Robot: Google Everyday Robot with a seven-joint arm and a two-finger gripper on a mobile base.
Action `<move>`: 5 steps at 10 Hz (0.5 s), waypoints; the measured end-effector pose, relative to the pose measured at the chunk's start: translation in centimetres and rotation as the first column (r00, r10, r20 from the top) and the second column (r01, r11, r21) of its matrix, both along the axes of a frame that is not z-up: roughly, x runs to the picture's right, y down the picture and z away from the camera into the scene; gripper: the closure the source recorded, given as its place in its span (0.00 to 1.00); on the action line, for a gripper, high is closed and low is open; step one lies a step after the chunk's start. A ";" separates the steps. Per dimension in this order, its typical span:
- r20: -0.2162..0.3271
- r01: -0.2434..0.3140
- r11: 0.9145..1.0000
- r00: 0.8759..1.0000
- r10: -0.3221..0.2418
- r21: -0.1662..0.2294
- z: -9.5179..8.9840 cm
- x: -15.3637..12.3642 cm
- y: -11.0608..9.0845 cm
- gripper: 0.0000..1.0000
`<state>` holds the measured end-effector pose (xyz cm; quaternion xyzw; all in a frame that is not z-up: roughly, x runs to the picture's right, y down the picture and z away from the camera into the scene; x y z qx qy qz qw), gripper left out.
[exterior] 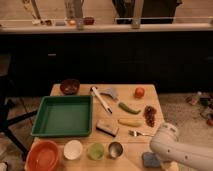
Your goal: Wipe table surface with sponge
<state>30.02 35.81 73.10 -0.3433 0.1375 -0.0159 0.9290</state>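
Low at the bottom right, just beyond a bulky white robot arm (182, 150): the gripper (162, 164), at the near right corner of the light tan wooden tabletop (150, 107). Impossible to tell from this view how it stands. Just beside it, flat on the wood: the small blue-grey soft sponge (149, 159), partly hidden by the robot arm.

Slightly further in: a silver fork (138, 133), then a yellow banana (130, 122), a green cucumber (129, 108) and a dark red bunch of grapes (149, 115). Near the far right corner, a red-orange round fruit (139, 92).

Toward the middle: a brown-and-tan rectangular block (107, 127) and a white-handled spatula with a grey-blue head (102, 96).

Along the near edge, 4 vessels in a row: small metal cup (115, 149), green cup (95, 150), white bowl (73, 149), orange bowl (44, 155).

On the left: a large green plastic tray (64, 115), with a dark red-brown bowl (69, 86) behind it.
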 end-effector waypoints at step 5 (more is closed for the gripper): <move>-0.014 0.006 1.000 1.000 -0.006 0.030 1.3 -1.2 -2.7 1.00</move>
